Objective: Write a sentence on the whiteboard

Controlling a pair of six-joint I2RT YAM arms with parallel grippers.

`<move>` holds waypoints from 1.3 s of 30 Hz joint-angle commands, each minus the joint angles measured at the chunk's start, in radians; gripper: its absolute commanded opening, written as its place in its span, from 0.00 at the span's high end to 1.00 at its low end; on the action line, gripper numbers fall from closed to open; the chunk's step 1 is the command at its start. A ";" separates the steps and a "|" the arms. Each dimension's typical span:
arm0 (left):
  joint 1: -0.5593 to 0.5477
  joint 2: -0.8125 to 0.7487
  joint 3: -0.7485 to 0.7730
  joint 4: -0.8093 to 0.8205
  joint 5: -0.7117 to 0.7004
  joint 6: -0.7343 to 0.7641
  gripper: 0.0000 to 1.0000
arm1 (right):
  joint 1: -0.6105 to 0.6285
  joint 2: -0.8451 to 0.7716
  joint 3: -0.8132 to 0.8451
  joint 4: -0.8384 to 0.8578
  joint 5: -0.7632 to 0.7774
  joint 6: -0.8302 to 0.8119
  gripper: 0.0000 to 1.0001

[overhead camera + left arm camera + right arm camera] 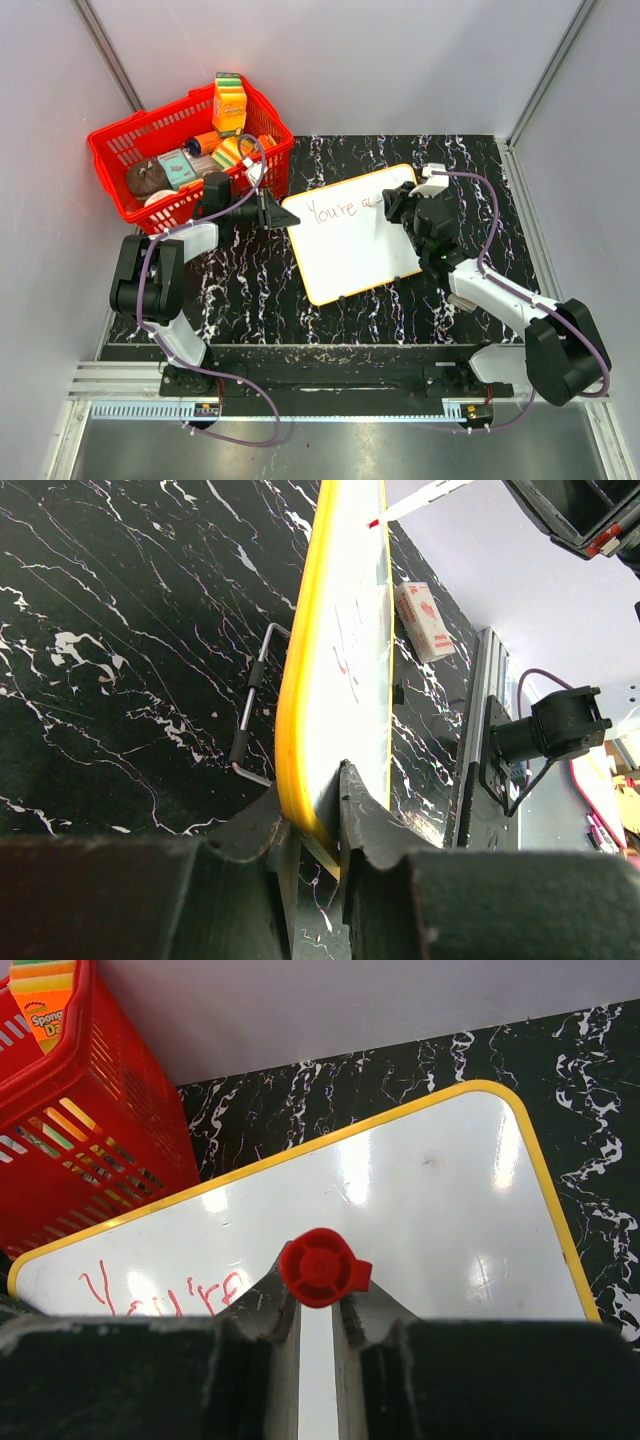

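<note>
At the far left, the red basket (190,150) of groceries sits on the worktop (250,290), with my left hand (272,212) just in front of it. In the left wrist view, that hand is clamped on the yellow rim at the left edge of the whiteboard (355,245), one finger on each face. The board lies across the middle of the worktop, turned at a slant. It looks propped up on a wire stand (255,710) behind it, though I can't tell from above how steeply it leans.

The sentence (335,210) runs along the board's upper left in thin red script. "You're" is finished, and what may be the start of the next letter sits beside the pen tip.

Right of that is the marker (318,1265), tip down near the board's top edge. My right hand (392,204) is closed firmly round its barrel, and the red end faces the wrist camera.

I judge the board to be light, stiff and glossy, so it would skate or rock under pen pressure if left free. The rim is the right place to pinch it, clear of the writing surface, and the face shouldn't be touched because the fresh ink will smear. The marker is slim and smooth, so it needs a snug hold partway along the barrel and a light touch on the board.
</note>
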 commanded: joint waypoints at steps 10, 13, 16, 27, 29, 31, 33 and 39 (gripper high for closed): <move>-0.059 0.040 -0.027 -0.063 -0.057 0.215 1.00 | -0.006 0.022 0.073 0.015 0.032 -0.013 1.00; -0.059 0.040 -0.027 -0.061 -0.057 0.215 1.00 | -0.006 0.033 0.084 0.023 0.037 -0.018 1.00; -0.059 0.040 -0.027 -0.061 -0.056 0.215 1.00 | -0.007 0.045 0.097 0.026 0.040 -0.016 1.00; -0.059 0.040 -0.027 -0.061 -0.057 0.215 1.00 | -0.015 0.036 0.099 0.001 0.063 -0.018 1.00; -0.059 0.038 -0.027 -0.063 -0.057 0.216 1.00 | -0.016 0.030 0.093 -0.006 0.067 -0.015 1.00; -0.059 0.040 -0.027 -0.063 -0.057 0.217 1.00 | -0.018 0.022 0.082 -0.008 0.066 -0.013 1.00; -0.059 0.040 -0.027 -0.063 -0.057 0.217 1.00 | -0.018 0.017 0.073 -0.017 0.063 -0.012 1.00; -0.060 0.040 -0.027 -0.063 -0.059 0.218 1.00 | -0.018 -0.001 0.042 -0.030 0.050 -0.006 1.00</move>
